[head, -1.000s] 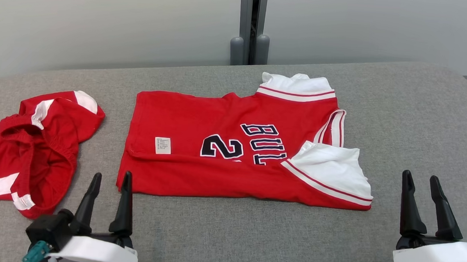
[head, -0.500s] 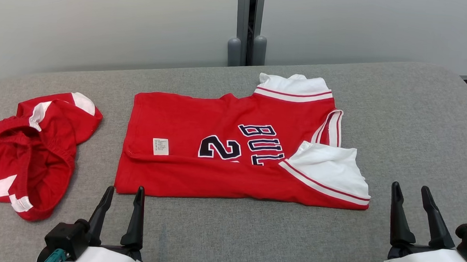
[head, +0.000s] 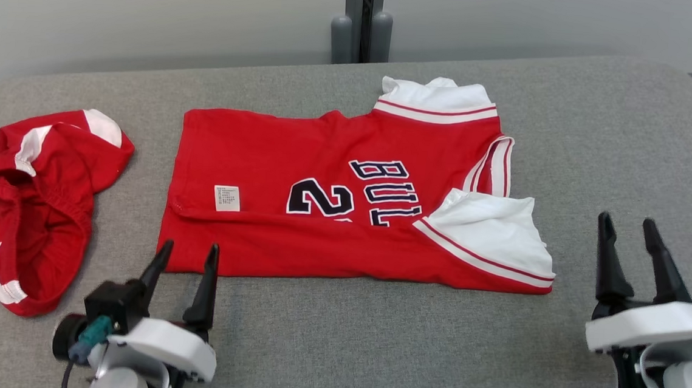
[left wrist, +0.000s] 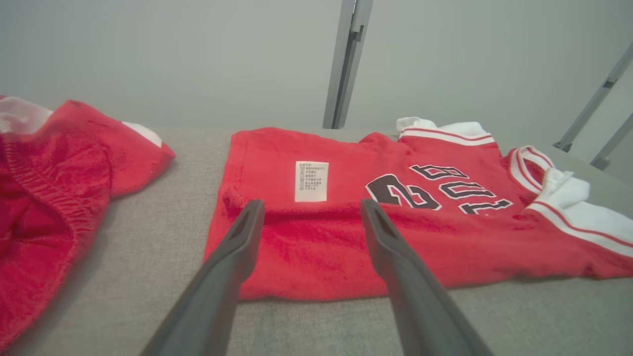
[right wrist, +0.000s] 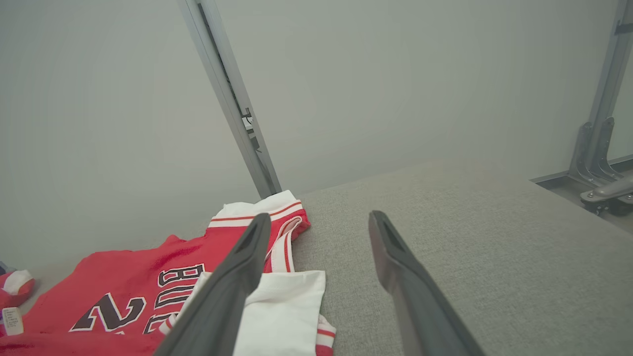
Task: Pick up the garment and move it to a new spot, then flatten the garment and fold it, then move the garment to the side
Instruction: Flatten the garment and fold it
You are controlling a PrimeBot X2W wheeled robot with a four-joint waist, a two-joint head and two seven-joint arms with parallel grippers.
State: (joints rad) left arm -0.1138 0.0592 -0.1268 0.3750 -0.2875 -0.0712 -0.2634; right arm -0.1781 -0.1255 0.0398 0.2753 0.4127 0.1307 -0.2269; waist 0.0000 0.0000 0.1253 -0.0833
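Here the jersey (head: 333, 199) lies half-folded and flat at the middle of the tabletop (head: 372, 342). Its long axis runs left to right, roughly parallel with the near edge, hem toward the left and white-trimmed shoulders toward the right. The left gripper (head: 190, 246) is spread wide and empty, its tips just short of the jersey's near-left corner. In the left wrist view the jersey lies straight ahead of its fingers (left wrist: 237, 247). The right gripper (head: 627, 220) is equally wide and empty. It hangs off the jersey's right end, clearly apart from the cloth and pointing toward the far edge. So the left arm is nearer, and the right would likely have to shift inward. Red shorts (head: 35, 196) sit crumpled by the left edge.
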